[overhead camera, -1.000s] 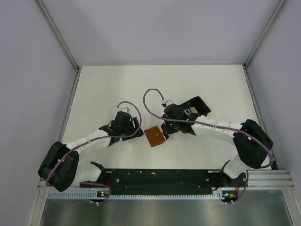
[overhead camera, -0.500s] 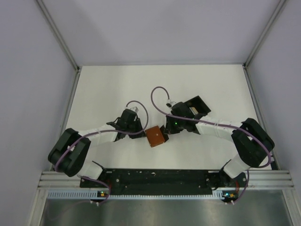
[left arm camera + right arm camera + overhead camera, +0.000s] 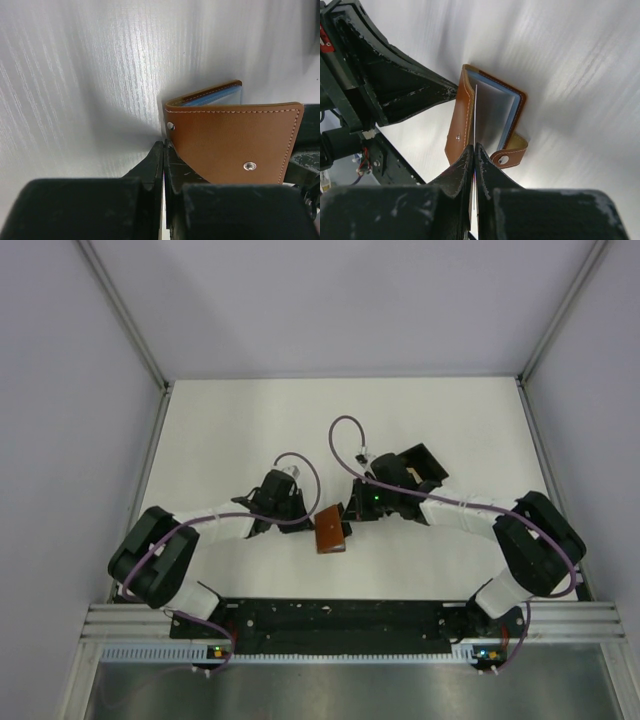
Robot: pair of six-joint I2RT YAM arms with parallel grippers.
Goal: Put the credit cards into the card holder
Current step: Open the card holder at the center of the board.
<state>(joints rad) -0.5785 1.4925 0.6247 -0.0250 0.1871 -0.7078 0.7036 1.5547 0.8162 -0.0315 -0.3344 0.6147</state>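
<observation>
Tilt risks a jam
My left pincer [image 3: 164,150] is shut against brown leather card holder [image 3: 235,140]; right pincer [image 3: 474,150] pinches thin pale card [image 3: 475,115].

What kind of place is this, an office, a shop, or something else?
Probably a robotics lab test cell: a white table boxed in by blank walls on metal framing, and a left arm and right arm bolted to a rail at its near edge, handling a card holder.
</observation>
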